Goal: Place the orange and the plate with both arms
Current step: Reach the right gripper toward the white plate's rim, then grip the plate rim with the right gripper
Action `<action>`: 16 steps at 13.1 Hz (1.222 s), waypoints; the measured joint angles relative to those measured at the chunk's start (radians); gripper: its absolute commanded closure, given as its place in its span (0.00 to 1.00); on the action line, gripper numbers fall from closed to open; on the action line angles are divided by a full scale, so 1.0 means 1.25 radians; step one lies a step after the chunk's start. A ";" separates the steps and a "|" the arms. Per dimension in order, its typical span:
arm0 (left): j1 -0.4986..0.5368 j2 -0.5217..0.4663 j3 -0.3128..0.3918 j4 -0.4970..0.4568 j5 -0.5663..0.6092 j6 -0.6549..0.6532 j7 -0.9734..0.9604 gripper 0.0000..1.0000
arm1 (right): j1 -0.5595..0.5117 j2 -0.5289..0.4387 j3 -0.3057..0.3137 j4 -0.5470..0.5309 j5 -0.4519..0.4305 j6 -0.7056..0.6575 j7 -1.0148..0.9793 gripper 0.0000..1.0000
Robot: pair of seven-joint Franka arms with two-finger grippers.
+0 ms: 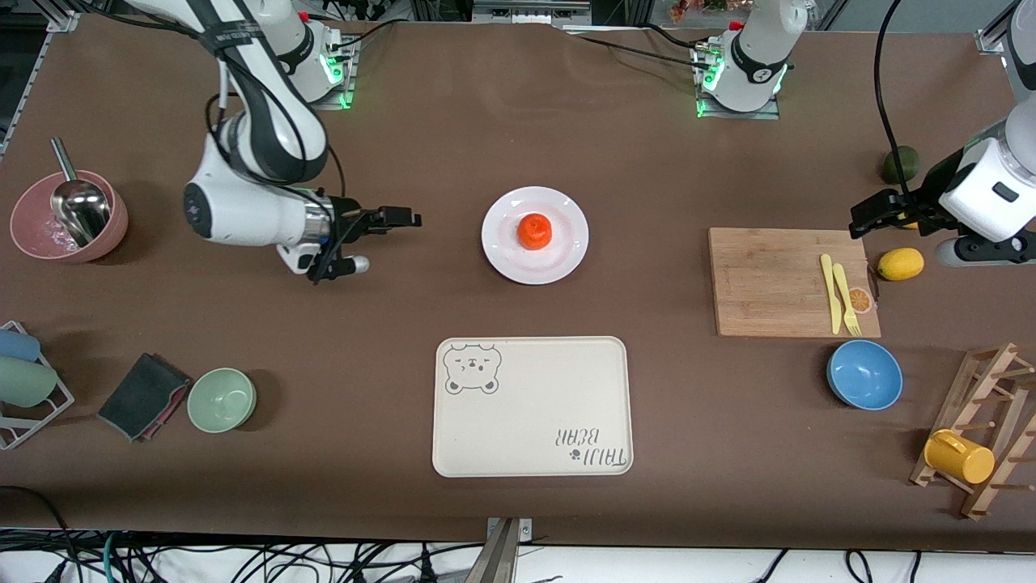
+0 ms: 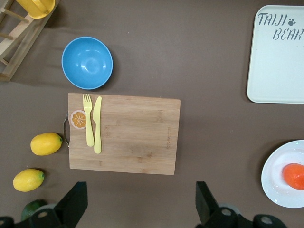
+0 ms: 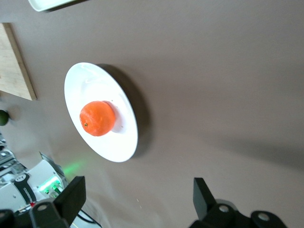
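Right now the orange [image 1: 534, 231] sits in the shallow centre of the plate [image 1: 566, 256], and the plate rests mid-table, farther from the front camera than the cream bear-print tray [image 1: 532, 406]. What I care about is which arm has the shorter reach. My right gripper [image 1: 388, 235] hangs with its fingers spread and nothing between them, pointing along the table toward the plate with only bare mat between. My left gripper [image 1: 864, 220] is also spread and empty, over the edge of the cutting board [image 1: 769, 279] at the left arm's end, near the lemon [image 1: 900, 264]. The whole board lies between it and the plate, so I judge the right arm nearer. The plate is round, so no long axis matters; each gripper would meet the rim on its own side.
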 measured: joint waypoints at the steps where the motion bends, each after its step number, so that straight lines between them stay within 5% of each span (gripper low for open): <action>1: 0.000 0.000 0.000 0.000 0.000 0.000 0.000 0.00 | 0.000 0.003 0.031 -0.034 0.036 0.053 -0.032 0.00; 7: 0.001 0.001 0.001 0.001 0.000 0.000 0.000 0.00 | 0.003 0.144 0.205 -0.088 0.174 0.365 -0.089 0.00; 16: 0.004 0.002 0.001 0.001 0.000 0.000 0.000 0.00 | 0.002 0.266 0.236 0.001 0.366 0.403 -0.208 0.03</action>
